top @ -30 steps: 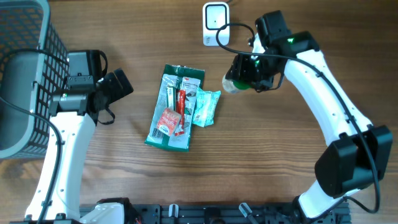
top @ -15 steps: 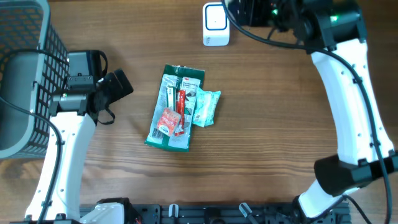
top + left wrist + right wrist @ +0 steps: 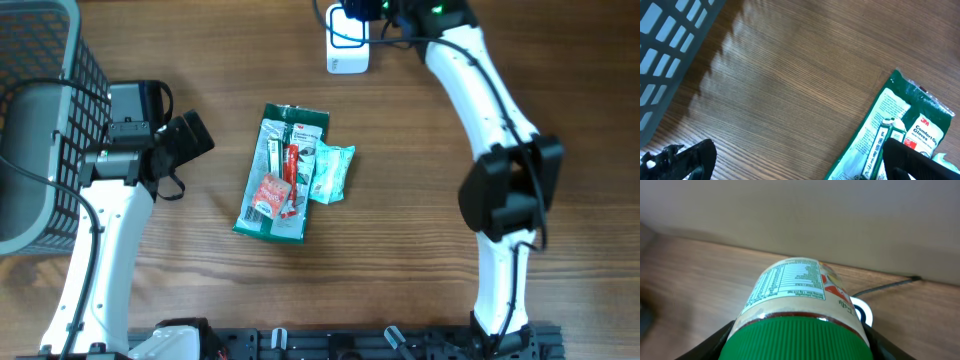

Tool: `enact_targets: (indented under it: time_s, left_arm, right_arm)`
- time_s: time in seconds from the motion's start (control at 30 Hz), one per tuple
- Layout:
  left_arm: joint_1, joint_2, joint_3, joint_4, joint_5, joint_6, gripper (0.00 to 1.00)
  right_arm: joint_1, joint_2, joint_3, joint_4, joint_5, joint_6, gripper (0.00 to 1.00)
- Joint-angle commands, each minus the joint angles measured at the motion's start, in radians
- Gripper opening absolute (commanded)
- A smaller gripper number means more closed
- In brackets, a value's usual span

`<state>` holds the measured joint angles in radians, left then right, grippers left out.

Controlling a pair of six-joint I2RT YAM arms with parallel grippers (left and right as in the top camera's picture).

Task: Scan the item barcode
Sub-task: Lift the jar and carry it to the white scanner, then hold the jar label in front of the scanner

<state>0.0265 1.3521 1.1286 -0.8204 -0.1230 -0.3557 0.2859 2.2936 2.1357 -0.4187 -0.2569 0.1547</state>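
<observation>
My right gripper (image 3: 797,347) is shut on a jar (image 3: 792,287) with a green ribbed lid (image 3: 797,335) and a nutrition label facing up. The jar lies on its side between the fingers. Just past it sits the white scanner (image 3: 863,312), which the overhead view shows at the table's far edge (image 3: 347,45). There my right gripper (image 3: 382,10) hangs right next to the scanner and hides the jar. My left gripper (image 3: 193,136) is open over bare wood at the left, with nothing between its fingers (image 3: 682,159).
A green glove package (image 3: 280,172) lies mid-table with a small teal packet (image 3: 333,172) beside it; its corner shows in the left wrist view (image 3: 890,130). A grey mesh basket (image 3: 40,90) stands at the far left.
My right arm has swung from mid-table up to the far edge, carrying the jar to the scanner. The left arm has not moved.
</observation>
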Motion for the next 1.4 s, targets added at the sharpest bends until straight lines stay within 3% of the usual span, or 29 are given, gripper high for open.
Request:
enact_targets:
  time_s: [0.0,0.3,1.0,1.2,1.37]
  left_arm:
    - [0.005,0.002,0.005,0.000,-0.010,0.011,1.00]
    - [0.005,0.002,0.005,0.000,-0.010,0.011,1.00]
    - [0.005,0.002,0.005,0.000,-0.009,0.011,1.00]
    - [0.005,0.002,0.005,0.000,-0.009,0.011,1.00]
    - [0.005,0.002,0.005,0.000,-0.009,0.011,1.00]
  right_arm:
    - [0.003,0.059,0.005,0.087,0.064,-0.051,0.05]
    - [0.005,0.119,0.004,0.184,0.113,-0.048,0.05]
    - [0.021,0.163,0.003,0.229,0.133,-0.040,0.09]
    - [-0.002,0.020,0.003,0.210,0.128,-0.031,0.07]
    - [-0.070,-0.179,0.003,-0.047,0.131,0.070,0.04]
